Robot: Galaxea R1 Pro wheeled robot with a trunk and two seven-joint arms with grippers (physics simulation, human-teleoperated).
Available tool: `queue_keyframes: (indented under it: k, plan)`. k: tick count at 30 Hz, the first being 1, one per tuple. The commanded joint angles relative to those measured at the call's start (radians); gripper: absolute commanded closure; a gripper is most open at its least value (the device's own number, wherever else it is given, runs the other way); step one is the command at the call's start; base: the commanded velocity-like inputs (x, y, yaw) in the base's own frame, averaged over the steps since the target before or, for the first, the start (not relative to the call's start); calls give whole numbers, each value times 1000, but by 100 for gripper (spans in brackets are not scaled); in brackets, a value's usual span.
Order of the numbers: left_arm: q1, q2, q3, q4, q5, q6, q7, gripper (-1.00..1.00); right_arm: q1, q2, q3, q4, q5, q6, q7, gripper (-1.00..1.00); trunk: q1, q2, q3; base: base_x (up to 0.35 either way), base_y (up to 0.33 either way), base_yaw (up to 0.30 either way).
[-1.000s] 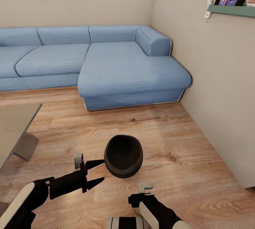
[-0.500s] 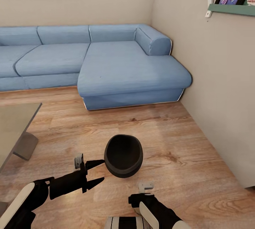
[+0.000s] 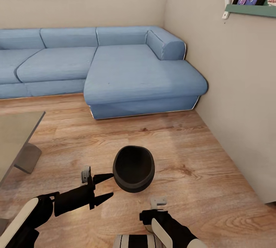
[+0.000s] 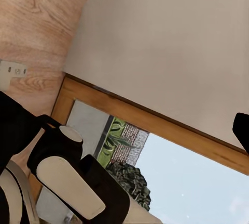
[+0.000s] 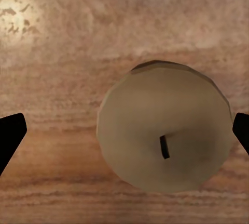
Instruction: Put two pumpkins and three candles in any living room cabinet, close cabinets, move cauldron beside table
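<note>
The black cauldron stands upright on the wooden floor, its mouth open to the camera. Just to its left my left gripper is open, both fingertips pointing at the pot's side and a small gap short of it. My right arm hangs low in front of the cauldron, pointing down. In the right wrist view a candle with a cream top and dark wick stands on the floor, directly below my open right gripper, whose dark fingertips sit wide on either side. The glass-topped table is at the left.
A blue corner sofa fills the far side of the room. A beige wall runs along the right with a shelf high up. The table's grey block leg stands left of my left arm.
The head view has shifted very slightly. The arms and the cauldron hold their places.
</note>
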State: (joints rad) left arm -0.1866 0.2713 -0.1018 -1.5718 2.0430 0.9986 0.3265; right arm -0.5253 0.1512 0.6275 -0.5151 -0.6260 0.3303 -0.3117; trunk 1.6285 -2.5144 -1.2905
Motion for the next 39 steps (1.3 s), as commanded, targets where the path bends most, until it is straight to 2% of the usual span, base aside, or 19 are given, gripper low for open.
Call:
queue_keyframes:
  k: [1,23,39]
  plan:
    - [-1,1,-2,-1,11,0,9,-100,-1,-1,7,-2,-9,3,-8,-100,0,0,-1,0,0,0]
    - [-1,1,-5,-1,10,0,9,-100,-1,-2,5,10,-6,2,-23,-100,0,0,-1,0,0,0]
    - [-1,2,-5,-1,10,0,9,-100,-1,-25,5,13,-7,1,-24,-100,0,0,-1,0,0,0]
